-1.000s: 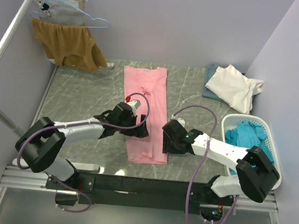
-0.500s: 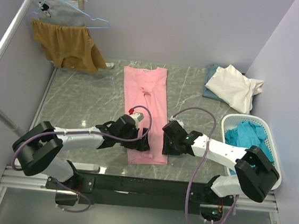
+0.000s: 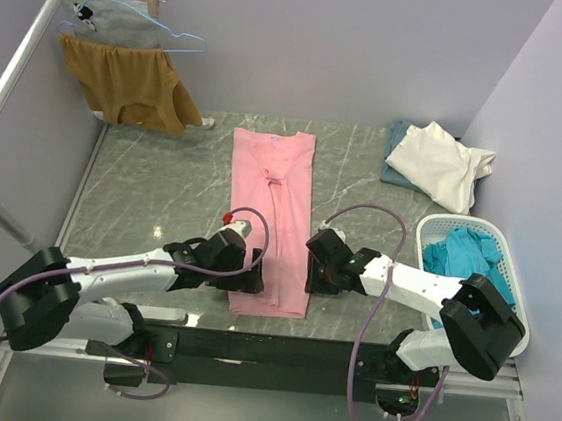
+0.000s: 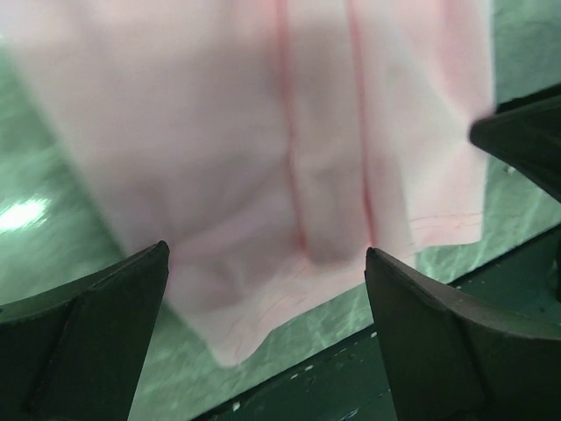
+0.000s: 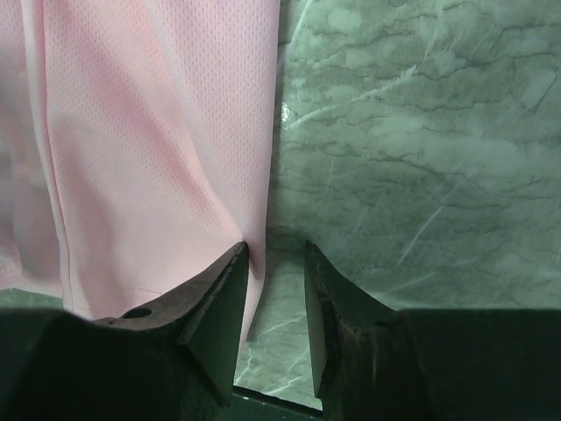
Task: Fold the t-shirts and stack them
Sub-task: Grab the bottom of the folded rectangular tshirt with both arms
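A light pink t-shirt, folded into a long strip, lies flat down the middle of the table. My left gripper hovers open over the strip's near hem, and the hem lies between its wide-spread fingers. My right gripper sits low at the strip's right edge near the hem. Its jaws stand narrow with a gap; the left finger rests on the pink fabric, whose edge runs into the gap. A cream-white t-shirt lies on a grey-blue one at the back right. Teal t-shirts fill a basket.
The white basket stands at the right edge beside my right arm. A mustard-brown garment and a grey one hang from a rail at the back left. The table's dark front edge lies just beyond the pink hem.
My left gripper has travelled down the pink strip toward the near edge, staying open. The right gripper's jaws have narrowed at the strip's right edge. The strip has slid slightly nearer.
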You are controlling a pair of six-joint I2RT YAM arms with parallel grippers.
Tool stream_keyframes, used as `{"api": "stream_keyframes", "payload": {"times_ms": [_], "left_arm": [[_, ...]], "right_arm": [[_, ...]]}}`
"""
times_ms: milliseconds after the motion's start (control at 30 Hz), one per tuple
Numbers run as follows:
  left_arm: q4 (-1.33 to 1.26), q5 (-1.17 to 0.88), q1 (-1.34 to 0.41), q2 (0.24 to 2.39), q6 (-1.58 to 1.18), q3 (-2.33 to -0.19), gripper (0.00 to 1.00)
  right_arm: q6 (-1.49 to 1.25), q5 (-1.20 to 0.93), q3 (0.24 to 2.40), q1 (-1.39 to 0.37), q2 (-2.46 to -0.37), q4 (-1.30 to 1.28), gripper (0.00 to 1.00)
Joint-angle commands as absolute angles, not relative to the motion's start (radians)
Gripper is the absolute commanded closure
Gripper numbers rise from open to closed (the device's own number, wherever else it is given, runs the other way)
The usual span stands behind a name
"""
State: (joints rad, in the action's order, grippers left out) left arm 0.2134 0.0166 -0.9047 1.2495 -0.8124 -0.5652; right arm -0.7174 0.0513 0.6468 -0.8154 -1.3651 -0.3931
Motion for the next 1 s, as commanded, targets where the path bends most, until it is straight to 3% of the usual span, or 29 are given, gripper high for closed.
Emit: {"api": "stream_keyframes", "payload": {"times_ms": [0, 167, 433, 567, 667, 767, 800, 833, 867, 967], "left_arm": [[0.379, 0.179, -0.937, 1.155, -0.905, -0.612, 0.01], [0.486, 0.225, -0.971, 1.106, -1.005, -0.606, 0.01], [0.44, 0.204, -1.025, 1.143, -1.072, -0.535, 0.01], [0.426, 0.215, -1.046, 1.172, -1.083, -0.537, 0.09], [0.419, 0.221, -1.057, 1.192, -1.092, -0.537, 0.2], [0.433, 0.236, -1.069, 1.201, -1.104, -0.537, 0.44], [0.433, 0.236, -1.072, 1.2, -1.111, -0.532, 0.56], [0.436, 0.235, -1.074, 1.2, -1.114, -0.528, 0.61], [0.437, 0.236, -1.075, 1.197, -1.117, -0.523, 0.74], [0.46, 0.241, -1.081, 1.195, -1.132, -0.508, 0.92]], "right_arm": [[-0.723, 0.038, 0.643, -0.816, -1.373, -0.361, 0.61], [-0.723, 0.018, 0.643, -0.821, -1.371, -0.347, 0.61], [-0.738, -0.017, 0.641, -0.836, -1.382, -0.316, 0.61], [-0.753, -0.023, 0.643, -0.854, -1.391, -0.31, 0.61], [-0.765, -0.008, 0.649, -0.868, -1.407, -0.319, 0.63], [-0.772, -0.002, 0.652, -0.879, -1.41, -0.333, 0.72], [-0.775, 0.02, 0.65, -0.882, -1.405, -0.336, 0.73], [-0.778, 0.035, 0.65, -0.885, -1.401, -0.36, 0.75], [-0.788, 0.058, 0.652, -0.89, -1.393, -0.376, 0.75], [-0.801, 0.113, 0.65, -0.891, -1.365, -0.434, 0.75]]}}
